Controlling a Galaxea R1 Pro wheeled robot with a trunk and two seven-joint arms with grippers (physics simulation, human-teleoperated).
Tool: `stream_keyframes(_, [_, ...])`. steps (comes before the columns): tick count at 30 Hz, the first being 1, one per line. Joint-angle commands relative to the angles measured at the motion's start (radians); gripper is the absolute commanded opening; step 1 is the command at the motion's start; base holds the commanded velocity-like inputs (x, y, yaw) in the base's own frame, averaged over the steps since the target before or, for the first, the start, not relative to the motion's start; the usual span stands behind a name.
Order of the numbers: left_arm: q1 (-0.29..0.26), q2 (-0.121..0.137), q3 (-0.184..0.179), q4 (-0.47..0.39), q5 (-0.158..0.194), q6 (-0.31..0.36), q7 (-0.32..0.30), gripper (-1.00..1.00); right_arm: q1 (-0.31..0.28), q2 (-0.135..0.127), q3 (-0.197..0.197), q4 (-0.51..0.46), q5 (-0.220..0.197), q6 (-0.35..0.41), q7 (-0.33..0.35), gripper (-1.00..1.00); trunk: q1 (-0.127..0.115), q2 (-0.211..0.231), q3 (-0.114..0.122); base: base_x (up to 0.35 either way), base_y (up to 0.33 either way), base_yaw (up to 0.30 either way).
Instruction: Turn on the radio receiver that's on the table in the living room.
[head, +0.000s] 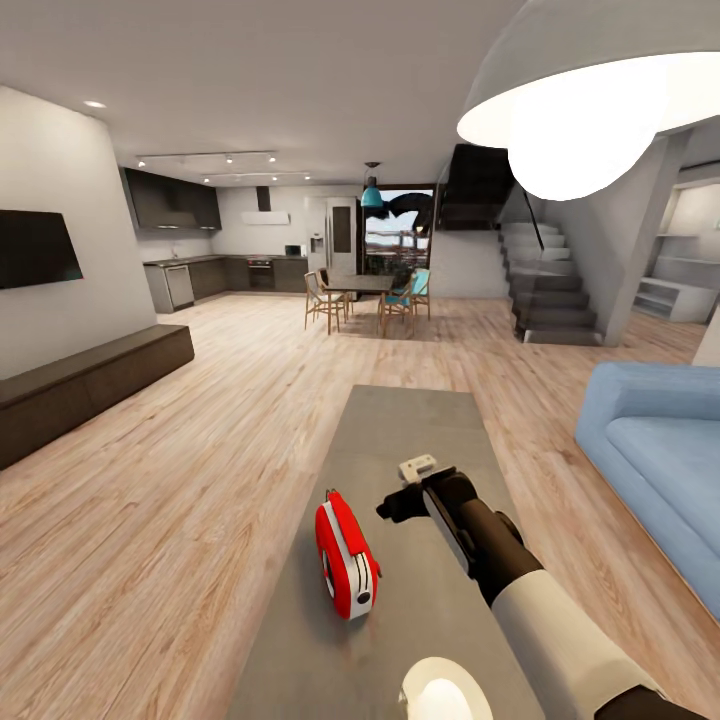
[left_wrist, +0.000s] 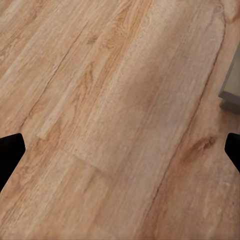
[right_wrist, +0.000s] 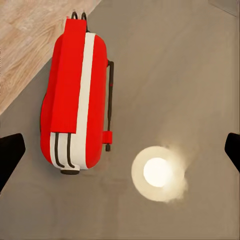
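We're looking down the living room's light plank floor (head: 200, 420), blue sofa (head: 660, 460) on the right, black TV (head: 35, 247) on the left wall, white dome lamp (head: 590, 100) overhead, and the long grey table (head: 420, 420) runs straight ahead of us. Our right gripper (head: 400, 500) hangs over the table just beside the radio receiver (head: 346, 555), its 2 fingers (right_wrist: 10, 155) spread wide apart, while the left gripper (left_wrist: 120, 150) is equally wide over bare floor. The red radio stands upright near the table's left edge, handle on top.
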Motion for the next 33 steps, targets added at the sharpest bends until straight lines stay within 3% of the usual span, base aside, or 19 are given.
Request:
stream_keyframes(1, [0.000,0.000,0.000,0.000,0.000,0.000,0.000,1.00,0.000,0.000,0.000,-0.004,0.000,0.000,0.001,1.00,0.000,0.000,0.000,0.000,0.000,0.000])
stream_keyframes(13, [0.000,0.001,0.001,0.000,-0.002,-0.001,0.001,1.00,0.000,0.000,0.000,-0.012,-0.003,0.000,0.004,1.00,0.000,0.000,0.000,0.004,0.005,0.000])
stream_keyframes(33, [0.000,0.003,0.001,0.000,-0.005,0.000,0.004,1.00,0.000,0.000,0.000,-0.012,-0.006,-0.001,0.005,1.00,0.000,0.000,0.000,0.159,0.155,0.000])
